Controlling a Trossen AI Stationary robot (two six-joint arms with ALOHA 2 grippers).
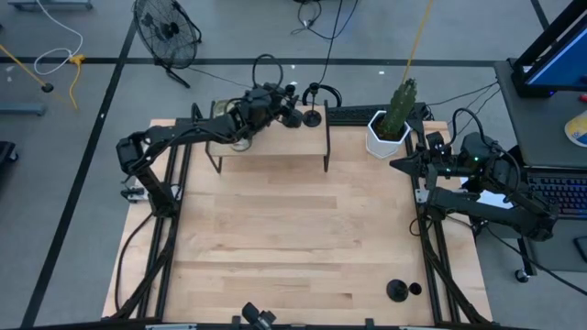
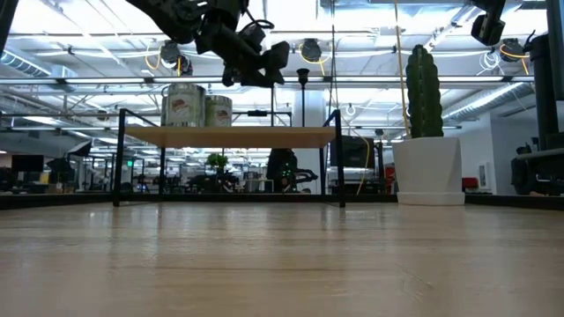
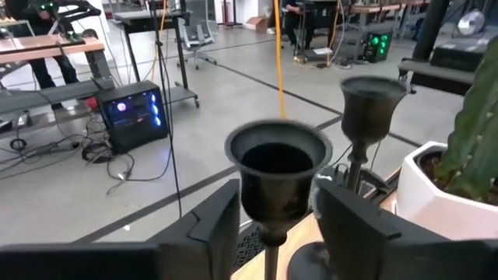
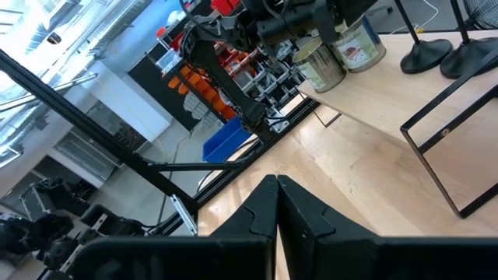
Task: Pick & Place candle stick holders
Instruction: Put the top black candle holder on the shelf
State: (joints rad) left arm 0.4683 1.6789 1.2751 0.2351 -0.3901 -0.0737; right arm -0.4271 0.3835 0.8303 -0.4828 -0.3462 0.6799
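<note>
Two black candle stick holders stand by their round bases [image 4: 424,54] [image 4: 467,58] on the raised wooden shelf [image 1: 275,147] at the table's far side. My left gripper [image 3: 278,225] is open at the nearer holder [image 3: 278,167], one finger on each side just below its cup. The second holder [image 3: 372,109] stands to its right. A third holder [image 1: 397,291] stands on the table near the front right. My right gripper [image 4: 278,180] is shut and empty, above the table's right edge [image 1: 396,165]. My left gripper's fingers [image 3: 214,222] flank the lower part of the near holder's cup [image 3: 278,204], coming level from the table's left. I cannot tell whether they touch it. The holder stands upright, its base on the shelf.
Two silver metal cans [image 2: 182,104] [image 2: 218,110] stand on the shelf's left part, under my left arm. A cactus in a white pot [image 1: 390,124] stands right of the shelf. The table's middle [image 1: 293,238] is bare wood.
</note>
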